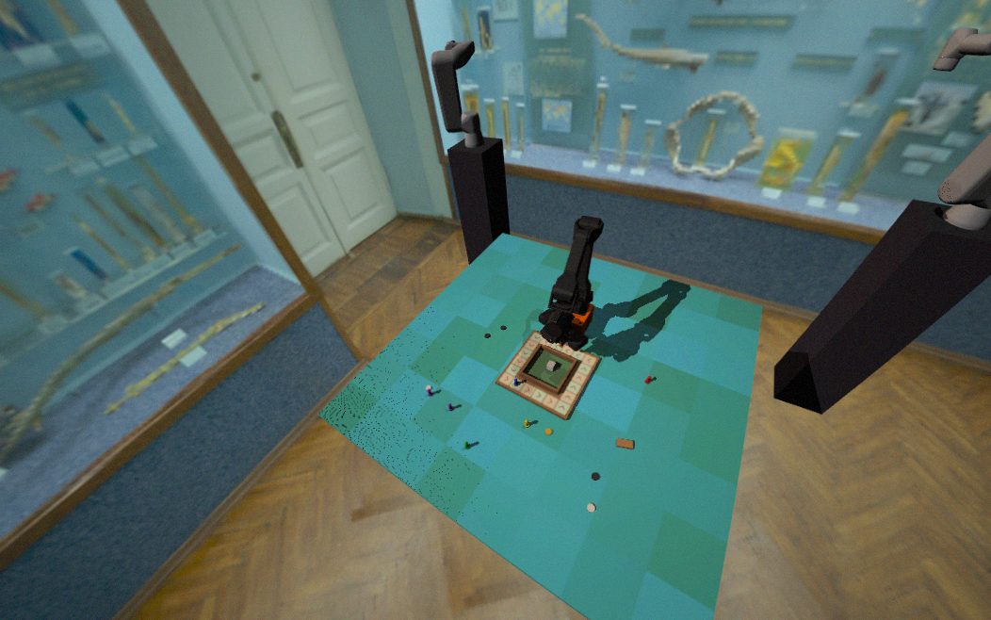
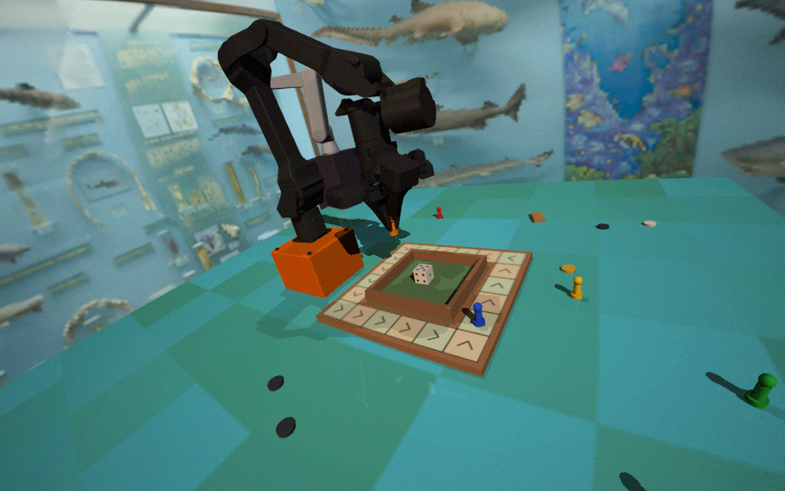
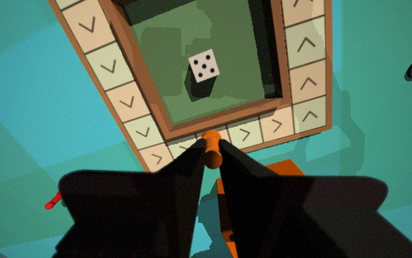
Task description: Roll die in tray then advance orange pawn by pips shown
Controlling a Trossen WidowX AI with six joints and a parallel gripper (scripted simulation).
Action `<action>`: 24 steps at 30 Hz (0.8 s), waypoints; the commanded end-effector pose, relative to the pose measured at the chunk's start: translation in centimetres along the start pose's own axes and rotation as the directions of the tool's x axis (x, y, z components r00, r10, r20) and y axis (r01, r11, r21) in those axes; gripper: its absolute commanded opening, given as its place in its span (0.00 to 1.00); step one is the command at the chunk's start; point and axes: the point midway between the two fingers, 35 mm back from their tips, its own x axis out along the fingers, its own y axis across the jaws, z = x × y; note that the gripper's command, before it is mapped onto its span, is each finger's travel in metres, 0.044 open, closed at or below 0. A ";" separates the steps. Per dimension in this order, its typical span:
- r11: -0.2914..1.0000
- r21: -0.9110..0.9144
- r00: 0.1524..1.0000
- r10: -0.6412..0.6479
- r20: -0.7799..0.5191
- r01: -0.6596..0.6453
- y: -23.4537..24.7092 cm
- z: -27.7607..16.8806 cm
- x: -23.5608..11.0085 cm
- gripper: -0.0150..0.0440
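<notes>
My gripper (image 3: 211, 144) (image 2: 392, 224) is shut on the orange pawn (image 3: 212, 154) (image 2: 393, 228) and holds it a little above the board's track row on the side nearest the arm's base. The board (image 3: 110, 67) (image 2: 405, 328) (image 1: 544, 398) is a ring of arrow squares around a walled tray (image 3: 220, 118) (image 2: 405, 301). The white die (image 3: 204, 65) (image 2: 423, 274) (image 1: 551, 365) rests on the tray's green floor with five pips on top. A blue pawn (image 2: 477, 314) (image 1: 515, 381) stands on a track square at the board's far side from the base.
The arm's orange base (image 2: 315, 266) stands beside the board. Off the board on the mat stand a red pawn (image 2: 439, 212) (image 3: 53, 202), a yellow pawn (image 2: 576, 287) and a green pawn (image 2: 761, 390). An orange disc (image 2: 568, 269), a brown block (image 2: 537, 216) and black discs (image 2: 275, 382) lie around.
</notes>
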 end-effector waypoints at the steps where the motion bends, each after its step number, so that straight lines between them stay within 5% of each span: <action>1: 1.000 -0.005 1.000 0.001 -0.003 -0.001 -1.7 -0.9 1.0 0.25; 24: 1.000 -0.005 1.000 -0.003 -0.005 0.003 -5.4 -3.3 6.4 0.25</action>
